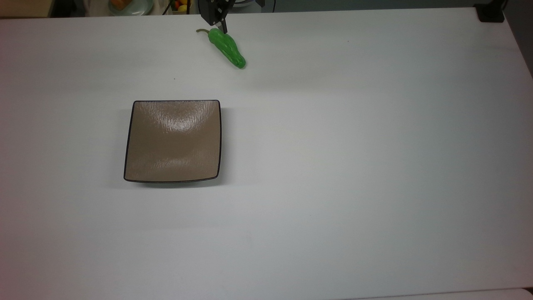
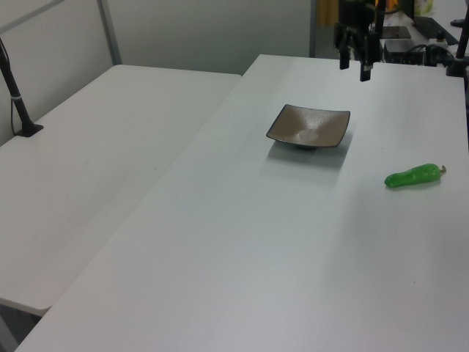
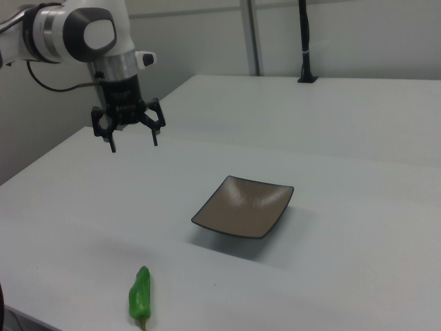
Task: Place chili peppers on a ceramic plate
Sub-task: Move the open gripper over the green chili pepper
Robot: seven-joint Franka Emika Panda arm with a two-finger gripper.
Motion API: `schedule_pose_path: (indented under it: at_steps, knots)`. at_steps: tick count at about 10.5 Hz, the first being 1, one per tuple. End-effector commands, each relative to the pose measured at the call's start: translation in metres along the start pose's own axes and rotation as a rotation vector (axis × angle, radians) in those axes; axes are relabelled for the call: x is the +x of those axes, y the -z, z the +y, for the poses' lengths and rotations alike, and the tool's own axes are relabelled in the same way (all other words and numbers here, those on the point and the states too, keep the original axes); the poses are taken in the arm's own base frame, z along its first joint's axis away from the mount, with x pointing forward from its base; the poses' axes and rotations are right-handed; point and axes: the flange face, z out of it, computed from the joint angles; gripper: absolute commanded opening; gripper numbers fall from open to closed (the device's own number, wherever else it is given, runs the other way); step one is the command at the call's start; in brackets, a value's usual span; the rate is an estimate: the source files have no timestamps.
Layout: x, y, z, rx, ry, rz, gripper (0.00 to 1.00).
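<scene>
The green chili pepper (image 1: 227, 46) lies on the white table near the top view's upper edge, its stem toward the top view's left. It is also low in the right view (image 3: 140, 293) and at the left view's right (image 2: 414, 176). The square tan ceramic plate (image 1: 173, 141) (image 2: 308, 126) (image 3: 242, 205) sits bare, well apart from the pepper. My gripper (image 3: 133, 143) (image 2: 354, 67) hangs open and holds nothing, high above the table. In the top view one fingertip (image 1: 224, 28) overlaps the pepper's stem end.
A second white table (image 2: 110, 147) adjoins this one. A black clamped post stands at a table corner (image 1: 490, 14) (image 3: 303, 41) (image 2: 20, 103). A bowl (image 1: 125, 5) and cables lie beyond the table edge at the top view's upper side.
</scene>
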Motion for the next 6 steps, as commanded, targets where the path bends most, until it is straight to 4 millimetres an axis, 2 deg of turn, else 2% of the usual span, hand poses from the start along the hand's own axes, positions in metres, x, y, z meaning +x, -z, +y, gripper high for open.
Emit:
schedule_pose_path:
  at_steps: [1, 3, 6]
  knots:
    - [-0.035, -0.012, -0.015, 0.039, 0.007, -0.042, 1.0]
    - [-0.051, -0.028, -0.021, 0.06, -0.005, -0.069, 1.0]
    - [-0.072, -0.062, -0.03, 0.095, -0.018, -0.114, 1.0]
